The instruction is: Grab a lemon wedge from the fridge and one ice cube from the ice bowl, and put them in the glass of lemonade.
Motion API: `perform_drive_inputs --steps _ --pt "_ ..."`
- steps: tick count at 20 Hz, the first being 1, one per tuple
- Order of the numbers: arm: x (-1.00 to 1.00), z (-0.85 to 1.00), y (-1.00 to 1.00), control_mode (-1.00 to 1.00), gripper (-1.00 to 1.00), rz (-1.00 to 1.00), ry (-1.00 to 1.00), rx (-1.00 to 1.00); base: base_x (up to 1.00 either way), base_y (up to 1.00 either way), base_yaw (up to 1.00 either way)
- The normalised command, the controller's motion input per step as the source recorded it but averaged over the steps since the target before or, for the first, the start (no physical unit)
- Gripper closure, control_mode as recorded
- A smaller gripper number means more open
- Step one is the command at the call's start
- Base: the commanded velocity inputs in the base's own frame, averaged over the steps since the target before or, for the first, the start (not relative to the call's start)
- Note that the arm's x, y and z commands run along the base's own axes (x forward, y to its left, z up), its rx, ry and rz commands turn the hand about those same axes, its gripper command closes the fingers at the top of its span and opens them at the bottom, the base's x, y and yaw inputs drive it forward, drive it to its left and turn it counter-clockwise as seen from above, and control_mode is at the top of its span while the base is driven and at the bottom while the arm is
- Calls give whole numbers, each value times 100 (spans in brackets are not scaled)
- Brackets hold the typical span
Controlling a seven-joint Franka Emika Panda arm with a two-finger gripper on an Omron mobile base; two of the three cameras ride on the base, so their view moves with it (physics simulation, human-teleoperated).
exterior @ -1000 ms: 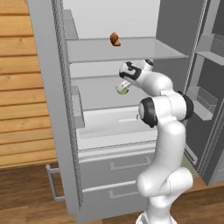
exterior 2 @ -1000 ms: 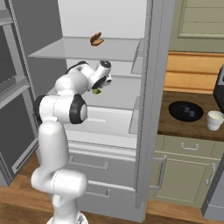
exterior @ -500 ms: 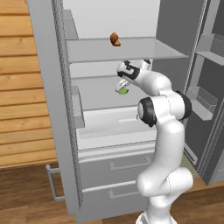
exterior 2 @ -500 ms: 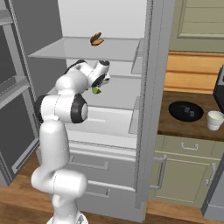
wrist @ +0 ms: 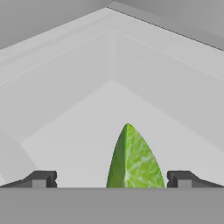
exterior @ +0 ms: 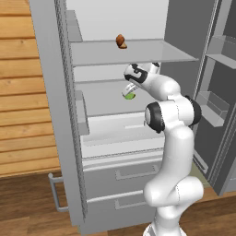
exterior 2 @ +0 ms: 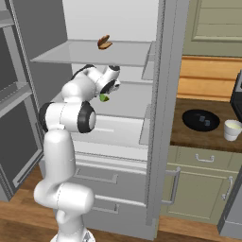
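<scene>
No text, label, brand or number can be read anywhere.

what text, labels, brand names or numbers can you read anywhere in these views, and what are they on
None: no view carries readable text.
The fridge, its shelves and its drawers are plain grey, with no brand or sign.
The lemon wedge, the ice bowl and the glass of lemonade bear no label.
The cabinets and the wood wall carry no writing either.
</scene>
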Motion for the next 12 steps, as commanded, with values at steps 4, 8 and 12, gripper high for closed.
perform_drive_inputs --steps 4,8,12 --pt "15 -1 -21 -100 -100 1 0 0 0 0 0" --pt "13 0 -2 -100 -100 2 0 0 0 0 0" --pt "5 -10 0 -100 -100 1 0 0 0 0 0"
